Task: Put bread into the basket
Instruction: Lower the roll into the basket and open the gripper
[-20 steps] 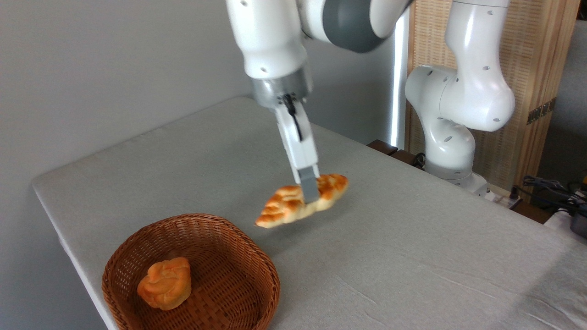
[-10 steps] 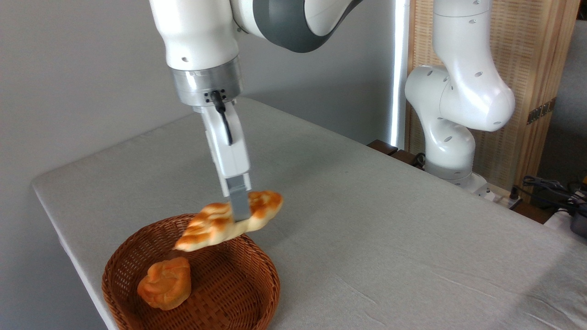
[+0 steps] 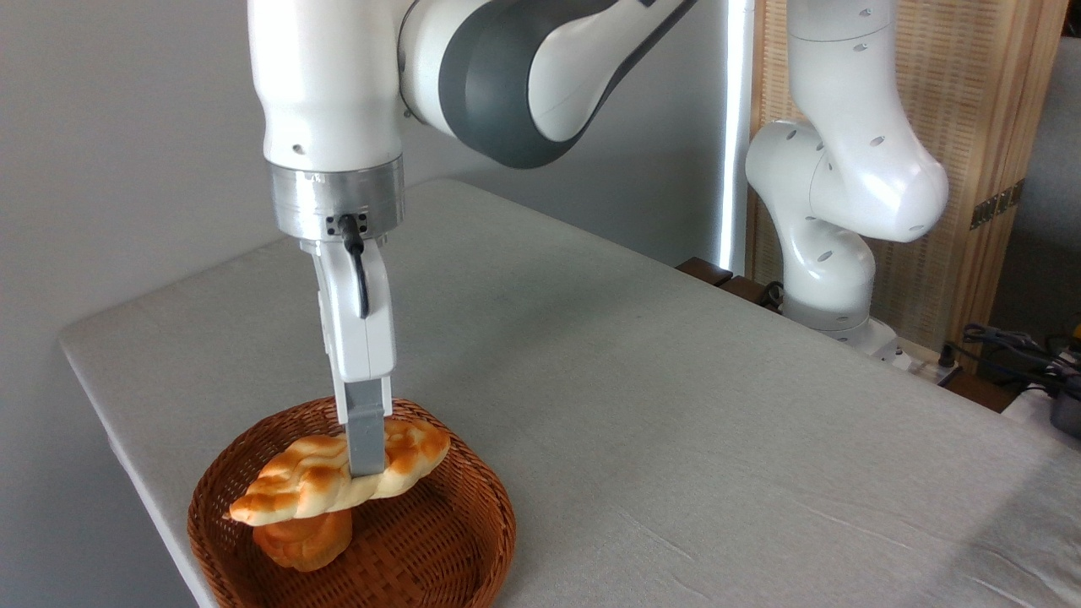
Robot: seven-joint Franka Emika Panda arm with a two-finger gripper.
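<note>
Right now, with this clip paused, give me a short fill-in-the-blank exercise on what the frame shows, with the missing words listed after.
1. The gripper is shut on the ____.
2. The braided bread hangs above the round wicker ____.
3. Inside the basket, partly hidden under the loaf, sits a small orange ____.
4. The basket stands near the ____ front corner of the grey table, as the picture shows it.

Missing words: bread; basket; bun; left

Bun (image 3: 304, 539) fills the left part of the basket (image 3: 481, 494), right under the bread (image 3: 325, 477) in the gripper (image 3: 366, 460). Basket's right half is open. Table (image 3: 676, 422) to the right is bare up to the arm base (image 3: 832, 295).
</note>
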